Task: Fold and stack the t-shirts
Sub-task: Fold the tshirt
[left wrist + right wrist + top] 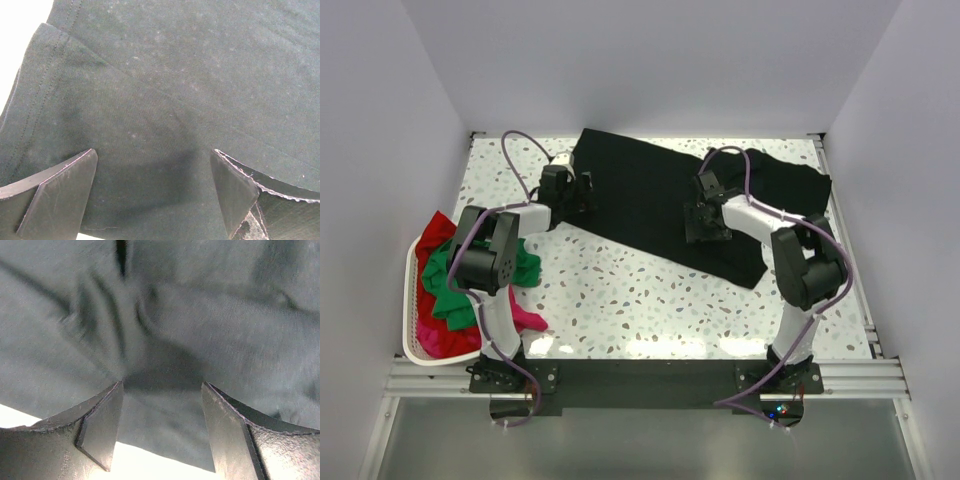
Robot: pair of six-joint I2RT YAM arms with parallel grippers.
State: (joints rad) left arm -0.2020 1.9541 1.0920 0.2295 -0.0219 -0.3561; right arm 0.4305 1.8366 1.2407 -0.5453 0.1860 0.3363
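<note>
On speckled table (620, 290), left pincer (154, 156) and right pincer (162, 386) gape over black t-shirt (640, 200)

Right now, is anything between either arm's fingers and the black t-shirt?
Nothing visible. The left fingers and right fingers both stand open directly over the black t-shirt, with only its cloth below them. The white basket lies off to the left.

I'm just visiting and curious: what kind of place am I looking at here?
Probably a robotics lab test booth: white walls enclose a speckled table, a left arm and right arm are bolted at its near edge, and a black t-shirt lies spread on it.
</note>
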